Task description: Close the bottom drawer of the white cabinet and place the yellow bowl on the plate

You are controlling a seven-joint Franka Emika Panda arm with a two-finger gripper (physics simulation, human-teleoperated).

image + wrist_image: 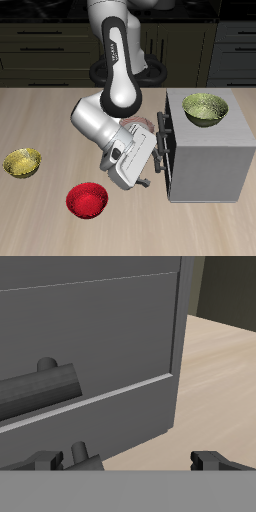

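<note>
The white cabinet (210, 155) stands on the table, its front facing my gripper (152, 170). My gripper (145, 459) is open, close to a drawer front (100, 336), with nothing between the fingertips (82, 454). A dark bar handle (40, 391) lies just off one finger. The bottom drawer's handle (158, 162) shows beside my hand; how far that drawer stands out I cannot tell. The yellow bowl (23, 162) rests on the table far from the cabinet. Only a sliver of the plate (136, 122) shows, the rest being behind my arm.
A wider, paler greenish-yellow bowl (205, 108) sits on the cabinet's top. A red bowl (87, 200) lies near the table's front edge, between the yellow bowl and the cabinet. My arm's body (100, 125) hangs over the table's middle.
</note>
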